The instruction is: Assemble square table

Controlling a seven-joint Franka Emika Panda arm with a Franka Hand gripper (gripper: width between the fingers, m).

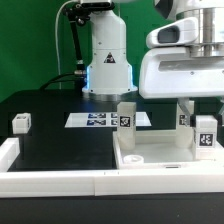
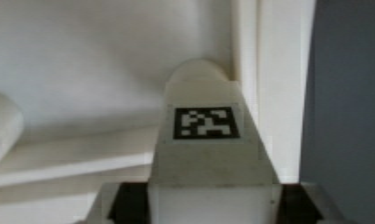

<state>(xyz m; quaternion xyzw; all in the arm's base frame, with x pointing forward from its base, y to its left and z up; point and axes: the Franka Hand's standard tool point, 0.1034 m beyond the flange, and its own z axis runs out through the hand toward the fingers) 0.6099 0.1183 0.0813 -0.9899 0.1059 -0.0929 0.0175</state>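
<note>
The white square tabletop (image 1: 165, 152) lies at the front on the exterior view's right, raised rim up. Two tagged white legs stand upright on it, one at its far left corner (image 1: 127, 117) and one further right (image 1: 185, 118). My gripper (image 1: 205, 118) hangs over the tabletop's right side, shut on a third tagged leg (image 1: 206, 136). In the wrist view this leg (image 2: 207, 140) runs out from between my dark fingers (image 2: 134, 203) over the white slab (image 2: 77, 90). A fourth leg block (image 1: 22, 123) lies loose at the far left.
The marker board (image 1: 100, 119) lies flat in front of the robot base (image 1: 106, 60). Long white border rails (image 1: 60, 180) run along the front and left edges of the black table. A round socket (image 1: 133, 158) shows at the tabletop's near left corner.
</note>
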